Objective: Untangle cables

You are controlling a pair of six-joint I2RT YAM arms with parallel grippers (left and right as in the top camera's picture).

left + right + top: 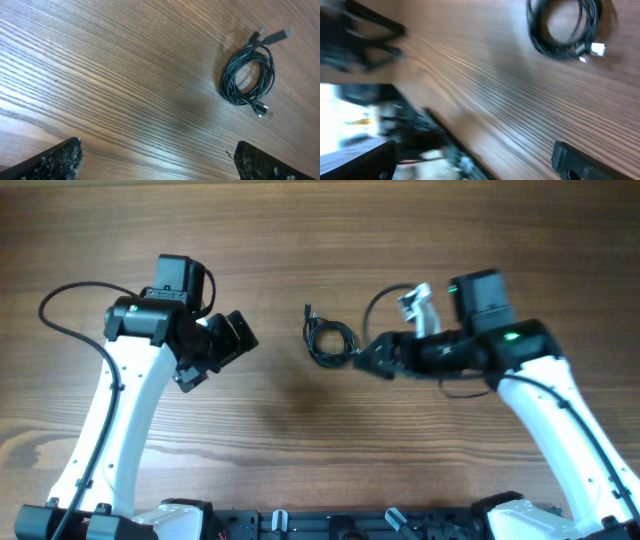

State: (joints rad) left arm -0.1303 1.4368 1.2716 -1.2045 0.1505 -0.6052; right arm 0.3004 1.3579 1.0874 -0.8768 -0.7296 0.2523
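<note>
The cables (327, 340) lie bundled in a small black coil on the wooden table, with tiny plug ends sticking out at its top left. The coil also shows in the left wrist view (248, 76) and, blurred, in the right wrist view (565, 27). My right gripper (372, 359) is open and empty, just right of the coil. My left gripper (232, 340) is open and empty, well to the left of the coil, apart from it.
The wooden table (300, 440) fills the overhead view. The arms' thicker black cables loop beside each arm: one on the left (60, 300), one on the right (375, 305). The robot base frame (330, 525) lies along the front edge.
</note>
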